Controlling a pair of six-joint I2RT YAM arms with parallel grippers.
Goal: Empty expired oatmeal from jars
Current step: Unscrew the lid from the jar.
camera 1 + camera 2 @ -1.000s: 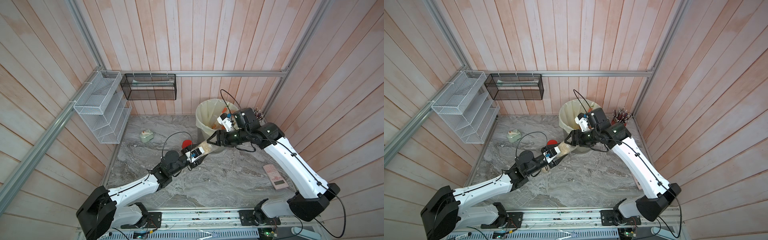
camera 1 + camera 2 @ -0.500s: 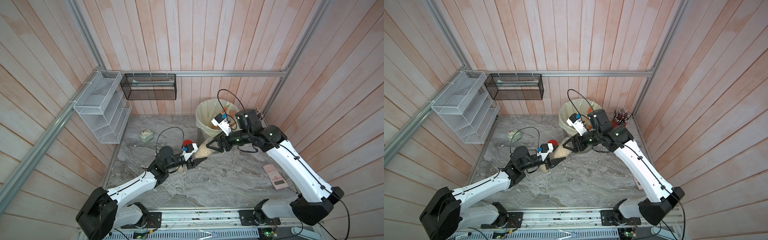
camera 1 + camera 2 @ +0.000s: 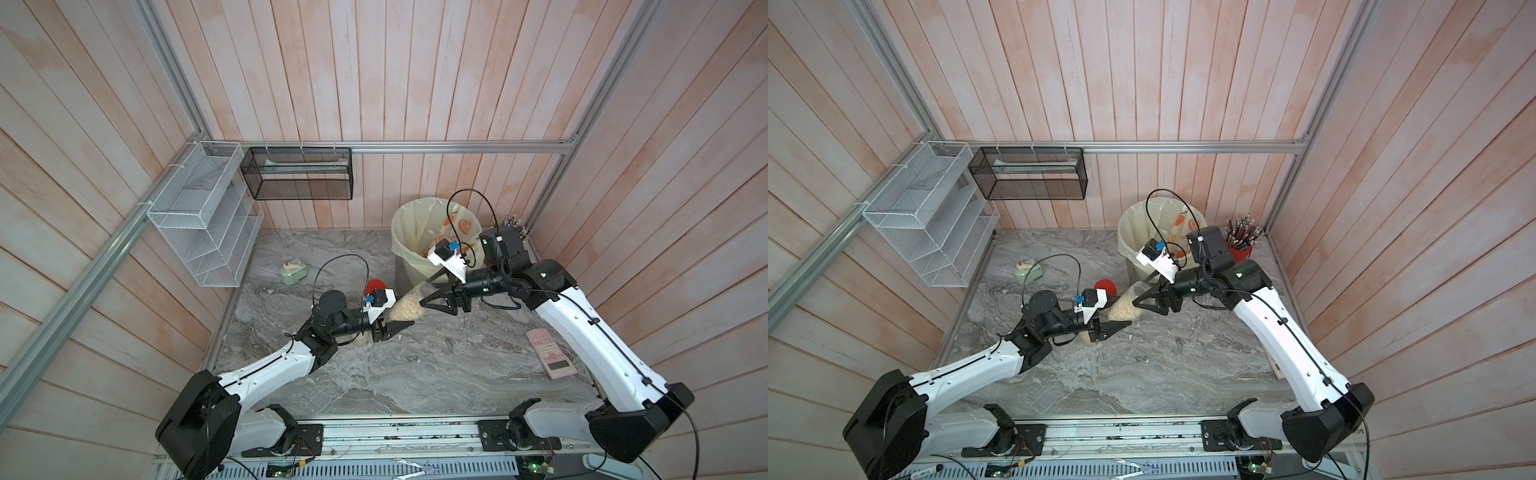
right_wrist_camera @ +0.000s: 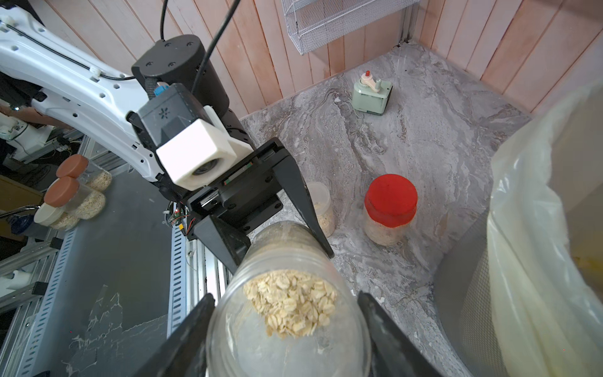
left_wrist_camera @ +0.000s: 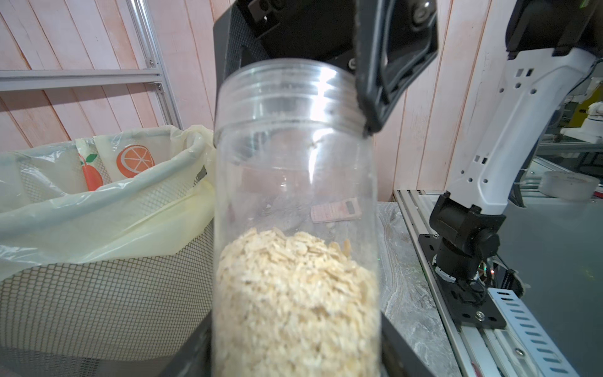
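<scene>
A clear lidded jar hangs tilted above the table, half full of pale oatmeal. My left gripper is shut on its lower base end. My right gripper is shut on its clear screw lid. Behind them, a jar with a red lid stands on the table. A clear-lidded jar stands beside it, partly hidden under my left wrist.
The mesh bin with a yellowish bag holds an orange-printed wrapper. A red pencil cup stands in the back right corner. A pink calculator lies at the right, a green sharpener at the back left. Wire racks hang on the left wall.
My left gripper has barely shifted, and the jar's base still sits lower than its mouth. The right gripper has shifted only slightly.
</scene>
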